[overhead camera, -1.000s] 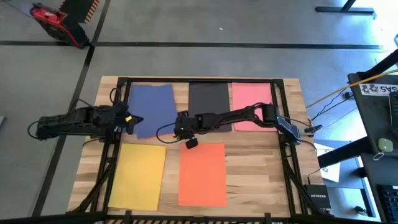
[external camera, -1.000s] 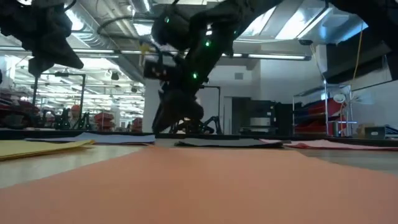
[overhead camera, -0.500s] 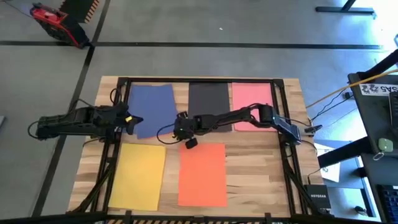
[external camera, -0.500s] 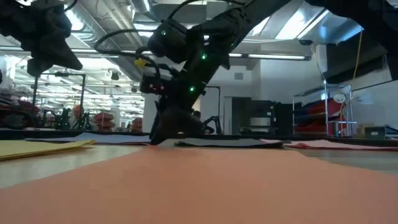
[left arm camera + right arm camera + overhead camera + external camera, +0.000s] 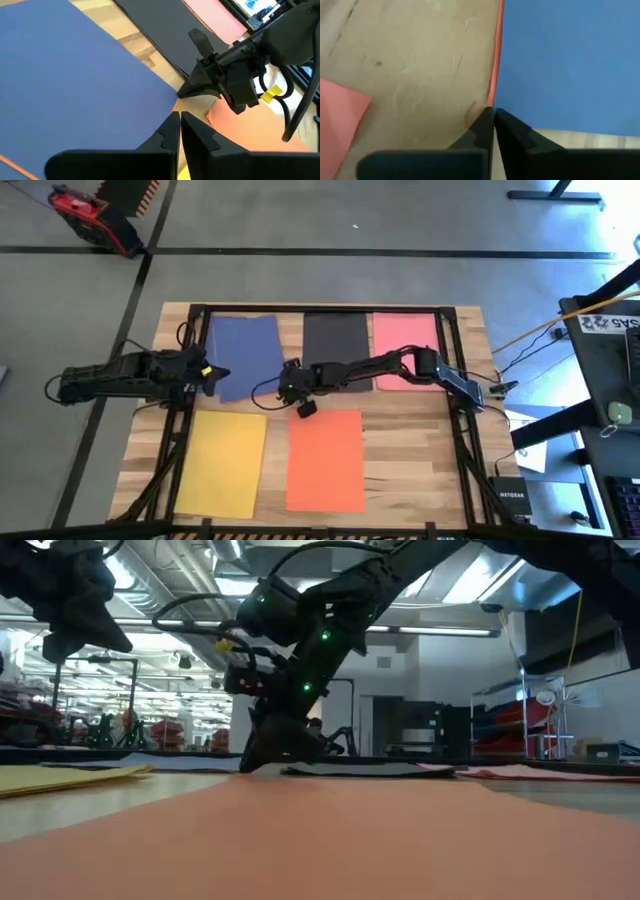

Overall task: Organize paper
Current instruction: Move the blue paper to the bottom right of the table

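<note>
Five sheets of paper lie flat on the wooden table: blue, black and pink along the far side, yellow and orange nearer. My right gripper reaches across from the right and stands shut at the blue sheet's near right corner, tips down at the table. My left gripper hangs shut above the blue sheet's near left part, raised well clear of it. My right gripper sets its shut fingertips down at the blue sheet's right edge, close to the near corner. The fingers slant down from the table's right. The sheet lies flat; whether the tips rest on the paper or on the wood beside it, I cannot tell.
A thin orange-red strip shows along the blue sheet's edge. A bare band of wood runs between the two rows of paper. Black frame rails run along the table's left and right sides.
My right gripper has gone down and a little toward the table's left edge, until its shut tips reached the table at the blue sheet's corner.
</note>
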